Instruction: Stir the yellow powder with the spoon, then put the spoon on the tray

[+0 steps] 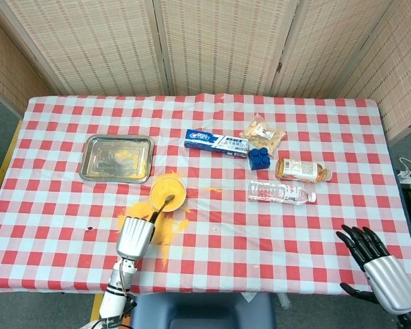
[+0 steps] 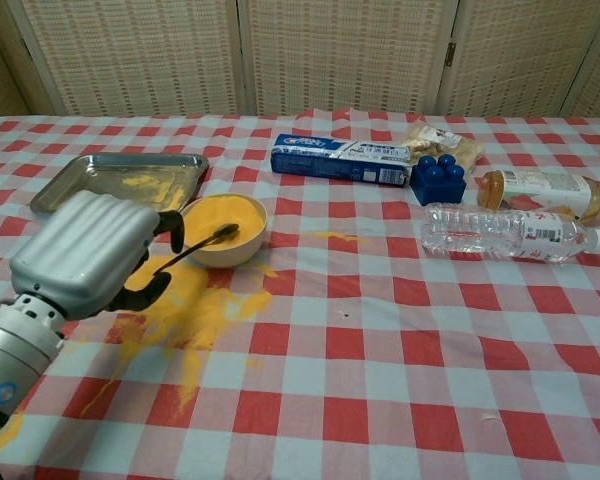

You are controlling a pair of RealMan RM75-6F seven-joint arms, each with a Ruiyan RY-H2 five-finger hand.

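Spoon (image 2: 205,243) handle pinched in left hand (image 2: 80,255) fingers, tip in bowl (image 2: 225,228)

On the table (image 1: 212,253), the tray (image 1: 117,158) lay at the far left, and the bowl (image 1: 168,190) stood just before its right corner with the spoon (image 2: 202,243) resting in it. The toothpaste box (image 1: 216,142) lay right of the tray, with the snack bag (image 1: 263,133) and the toy block (image 1: 259,158) beside its right end. Right of the bowl lay the water bottle (image 1: 281,192), and the drink bottle (image 1: 302,170) lay just behind it.
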